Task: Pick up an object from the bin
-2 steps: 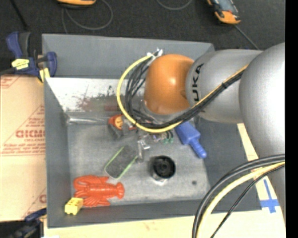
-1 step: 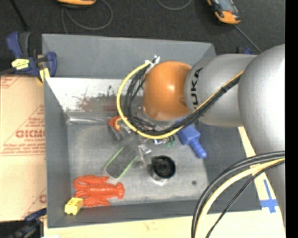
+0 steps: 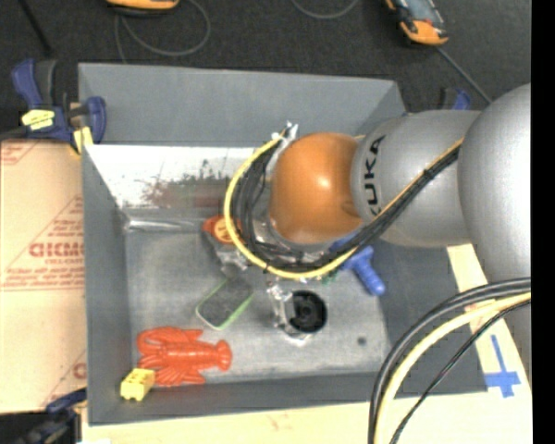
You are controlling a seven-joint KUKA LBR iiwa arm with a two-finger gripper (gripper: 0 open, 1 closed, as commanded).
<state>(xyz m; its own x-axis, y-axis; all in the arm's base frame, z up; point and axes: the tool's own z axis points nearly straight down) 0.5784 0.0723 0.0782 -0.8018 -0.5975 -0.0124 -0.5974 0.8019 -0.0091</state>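
Observation:
My gripper (image 3: 278, 302) reaches down from under the arm's orange cover in the middle of the bin. A silvery part of it shows just left of a black round thing with a pale rim (image 3: 306, 313). A flat green-edged dark pad (image 3: 224, 303) lies tilted a little to its left. A red and yellow thing (image 3: 216, 230) peeks out at the cover's left edge, partly hidden. Right of the gripper, a blue piece (image 3: 367, 273) sticks out from beneath the arm.
A red lobster toy (image 3: 180, 353) lies near the bin's front left, with a small yellow block (image 3: 136, 385) at its left end in the corner. The arm and its cables cover the bin's right and back middle.

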